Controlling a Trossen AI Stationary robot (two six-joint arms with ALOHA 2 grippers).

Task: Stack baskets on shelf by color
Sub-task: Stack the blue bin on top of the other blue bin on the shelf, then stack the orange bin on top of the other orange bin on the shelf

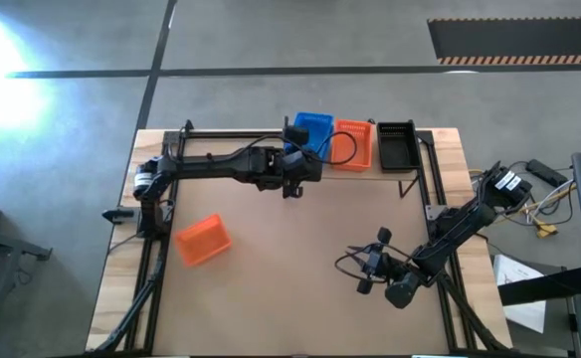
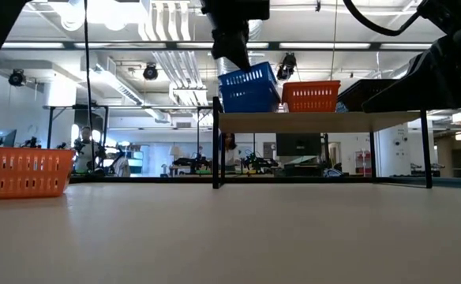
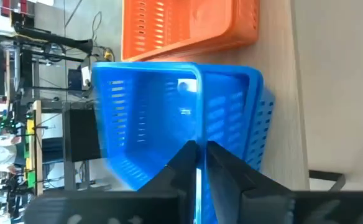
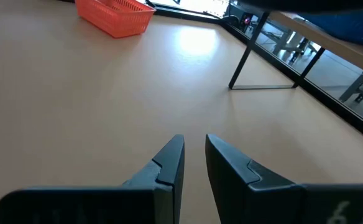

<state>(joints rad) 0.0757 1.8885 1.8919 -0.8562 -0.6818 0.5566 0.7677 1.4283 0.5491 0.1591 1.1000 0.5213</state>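
A blue basket (image 3: 150, 118) sits tilted at the left end of the shelf (image 2: 317, 121), inside a second blue basket whose outer wall (image 3: 259, 112) shows beside it. My left gripper (image 3: 200, 152) is shut on the upper one. An orange basket (image 1: 352, 142) and a black basket (image 1: 397, 146) rest on the shelf plank to its right. Another orange basket (image 1: 203, 240) lies flat on the table's left part. My right gripper (image 4: 194, 149) hovers narrowly open over bare table near the right edge (image 1: 367, 268). My left gripper pinches the blue basket's wall at its rim (image 3: 197, 134) between its two fingers, on the side nearest the arm. It comes slanting down from above and from the table's left. The basket (image 2: 249, 88) is tilted, its lower part resting in the blue basket beneath.
The shelf's dark metal legs (image 2: 216, 146) stand at the table's far side, with open space under the plank. The dark frame (image 1: 432, 174) runs along the table's right side. Wide bare tabletop lies between the arms.
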